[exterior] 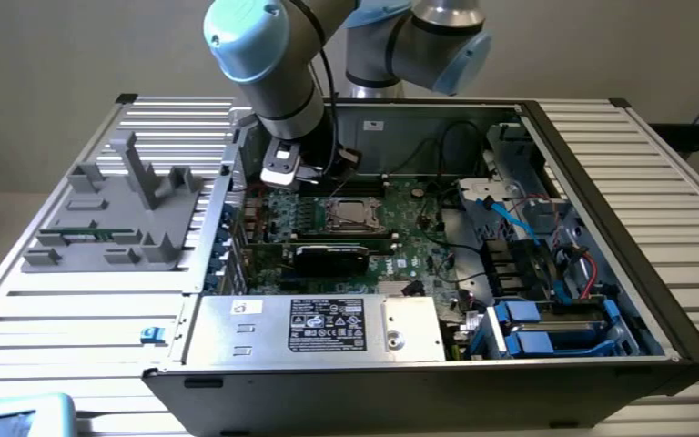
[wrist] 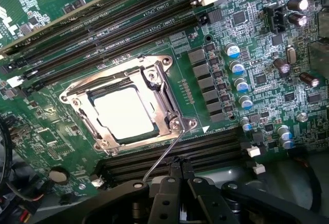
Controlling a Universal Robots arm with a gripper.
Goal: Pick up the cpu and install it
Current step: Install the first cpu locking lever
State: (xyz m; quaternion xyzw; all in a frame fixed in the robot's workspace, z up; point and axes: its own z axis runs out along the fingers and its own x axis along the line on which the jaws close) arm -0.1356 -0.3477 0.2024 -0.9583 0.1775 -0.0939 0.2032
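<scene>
Cpu (wrist: 123,113) in its socket
I see it lying flat, its shiny pale-silver square top facing up, framed by the metal bracket on the green board, between rows of black slots.

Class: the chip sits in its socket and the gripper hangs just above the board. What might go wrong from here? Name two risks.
1. The shut gripper sits right by the thin wire lever; moving sideways might snag or bend it.
2. Whether the cpu lies flat in its socket frame is unclear; clamping a tilted chip might damage it.
</scene>
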